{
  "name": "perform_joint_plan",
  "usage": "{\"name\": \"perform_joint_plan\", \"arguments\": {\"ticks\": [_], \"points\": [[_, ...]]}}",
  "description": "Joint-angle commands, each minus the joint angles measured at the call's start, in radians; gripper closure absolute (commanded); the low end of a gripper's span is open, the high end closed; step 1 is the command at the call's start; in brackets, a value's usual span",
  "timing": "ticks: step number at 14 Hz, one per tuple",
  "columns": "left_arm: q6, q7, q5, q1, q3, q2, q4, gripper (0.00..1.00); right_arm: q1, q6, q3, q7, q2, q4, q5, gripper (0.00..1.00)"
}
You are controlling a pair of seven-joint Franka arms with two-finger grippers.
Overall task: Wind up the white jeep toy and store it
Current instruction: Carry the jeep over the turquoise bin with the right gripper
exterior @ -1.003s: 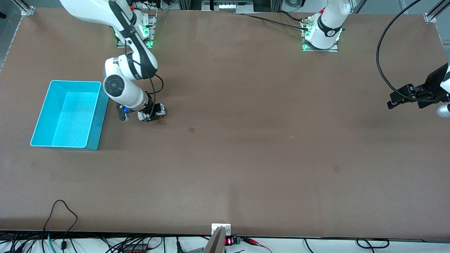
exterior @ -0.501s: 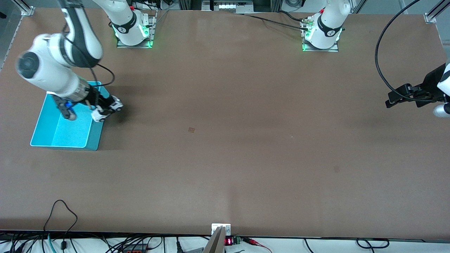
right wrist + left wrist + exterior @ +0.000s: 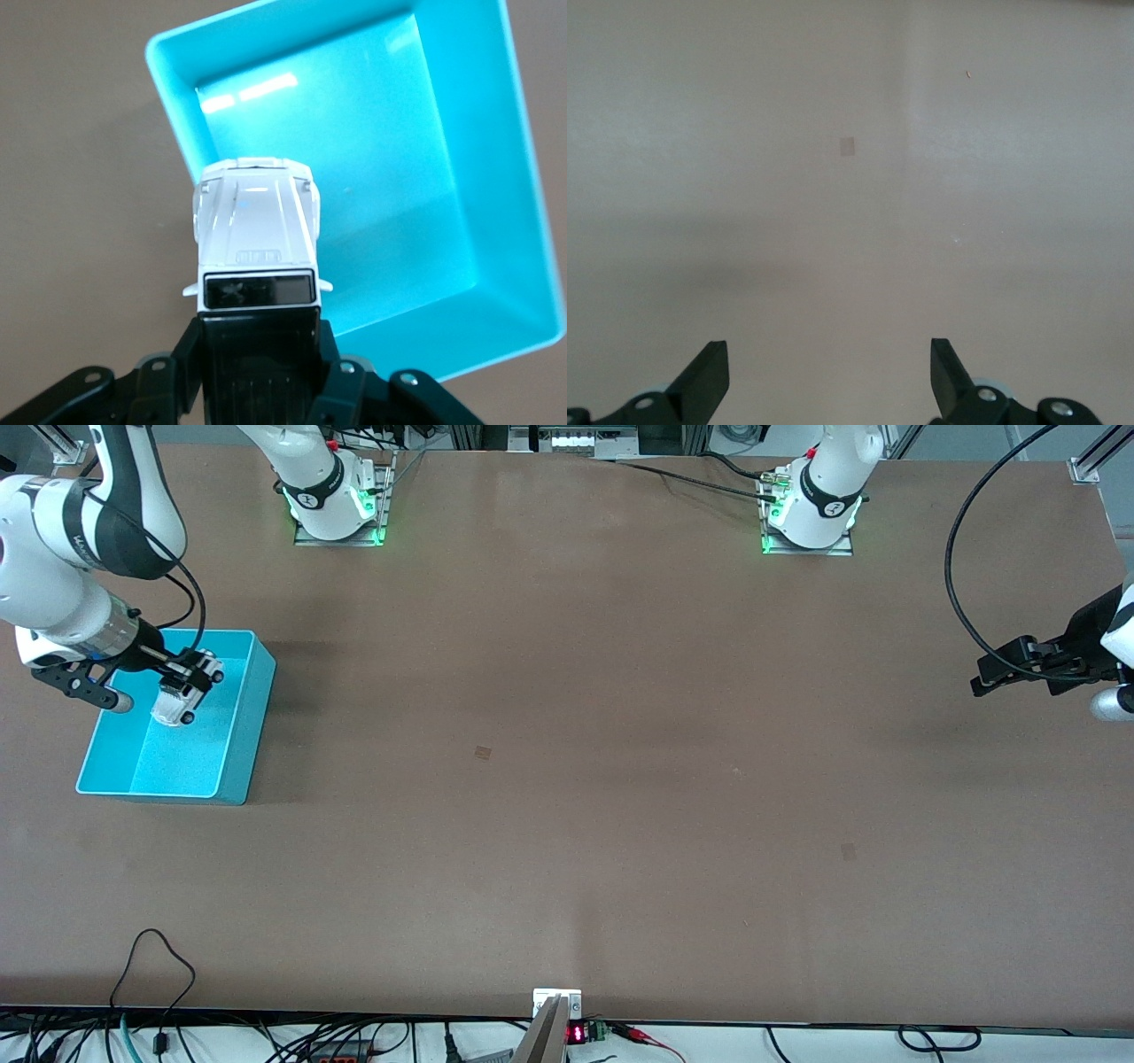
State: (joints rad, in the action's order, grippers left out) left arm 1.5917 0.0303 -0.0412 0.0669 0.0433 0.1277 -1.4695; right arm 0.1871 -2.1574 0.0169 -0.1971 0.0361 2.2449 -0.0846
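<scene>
White jeep toy (image 3: 182, 695) (image 3: 255, 239): boxy white body, black roof, dark wheels. You see it airborne, clamped at roof end by right gripper (image 3: 182, 677) jaws, over teal bin (image 3: 251, 717) (image 3: 523, 221).

Even, bright overhead light fills the front view, casting soft shadows on the worktop (image 3: 567, 779), while white glare streaks the teal bin (image 3: 443, 115) floor and the left wrist view looks pale and washed out.

I'm seeing the brown bench (image 3: 620, 779) lying bare across its middle, a small dark square patch (image 3: 483, 753) sitting near its centre, and black cables (image 3: 159, 974) trailing over its near edge.
</scene>
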Motion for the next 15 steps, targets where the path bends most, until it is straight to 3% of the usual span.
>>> {"name": "perform_joint_plan", "arguments": {"ticks": [1,8,15], "points": [[-0.009,-0.003,0.000,0.002,0.000,-0.007,-0.006,0.00,0.070,0.010,0.017,0.180,0.002,0.005,-0.020,0.86],[-0.010,-0.007,0.000,0.002,0.003,-0.007,-0.008,0.00,0.135,0.014,0.017,0.314,-0.065,0.028,-0.021,0.86],[-0.007,-0.010,0.000,0.002,0.003,-0.007,-0.008,0.00,0.166,-0.084,0.012,0.338,-0.145,0.061,-0.047,0.86]]}}
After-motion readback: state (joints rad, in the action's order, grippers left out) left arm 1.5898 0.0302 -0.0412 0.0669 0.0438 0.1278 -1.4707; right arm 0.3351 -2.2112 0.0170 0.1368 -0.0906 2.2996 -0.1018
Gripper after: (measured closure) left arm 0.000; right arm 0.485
